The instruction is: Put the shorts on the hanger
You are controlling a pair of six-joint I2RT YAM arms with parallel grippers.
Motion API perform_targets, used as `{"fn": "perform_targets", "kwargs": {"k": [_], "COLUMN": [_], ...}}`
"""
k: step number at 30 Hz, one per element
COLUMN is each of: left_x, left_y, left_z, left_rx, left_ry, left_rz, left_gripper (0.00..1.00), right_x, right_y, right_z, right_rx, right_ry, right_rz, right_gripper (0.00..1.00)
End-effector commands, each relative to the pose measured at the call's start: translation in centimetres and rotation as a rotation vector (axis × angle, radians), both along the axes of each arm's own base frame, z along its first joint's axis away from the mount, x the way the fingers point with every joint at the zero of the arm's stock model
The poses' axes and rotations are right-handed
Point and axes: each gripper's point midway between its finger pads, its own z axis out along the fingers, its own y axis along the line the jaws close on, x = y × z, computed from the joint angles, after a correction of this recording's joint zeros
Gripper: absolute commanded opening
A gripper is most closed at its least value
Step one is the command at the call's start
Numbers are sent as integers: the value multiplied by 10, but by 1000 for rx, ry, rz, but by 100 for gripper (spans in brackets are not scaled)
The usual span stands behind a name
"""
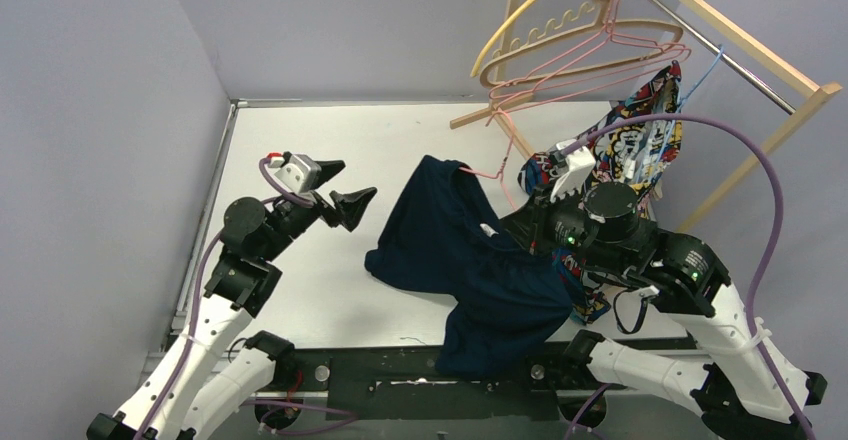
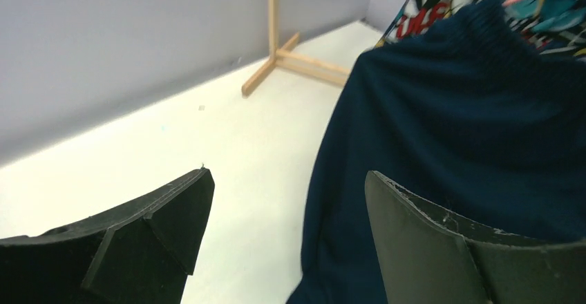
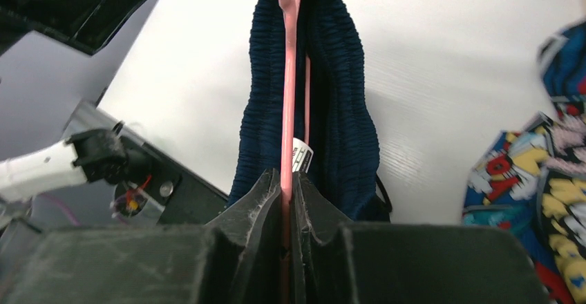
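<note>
The right gripper (image 3: 289, 179) pinched the hanger (image 3: 288, 76) (its bar ran inside the shorts (image 3: 342, 110)); the left gripper (image 2: 287, 176) gaped, holding nothing.

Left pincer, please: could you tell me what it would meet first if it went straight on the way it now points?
Most likely the shorts. The open left pincer points across the table toward their near edge, and in the wrist view one finger lines up with the fabric. Depth is unclear, so it might skim past.
</note>
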Motion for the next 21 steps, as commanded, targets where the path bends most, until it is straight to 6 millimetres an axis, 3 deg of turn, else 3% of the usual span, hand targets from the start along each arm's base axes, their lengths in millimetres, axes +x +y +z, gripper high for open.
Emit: {"fn": "perform_targets", "kwargs": {"k": [1, 10, 21], "left_x": [10, 11, 8], "left_y": [15, 28, 29], "left_z": [-25, -41, -42], "left_rx": [-8, 25, 40], "left_ry": [37, 15, -2], "left_rz": [105, 166, 160], "left_gripper": [81, 81, 82], "right_x": [19, 39, 67], "right_y": [-38, -71, -82], "right_z": [22, 28, 57], "right_rx": [44, 29, 85], "right_ry": [-31, -49, -183], "right_rz": [-279, -553, -722], "right_gripper": [0, 0, 0]}}
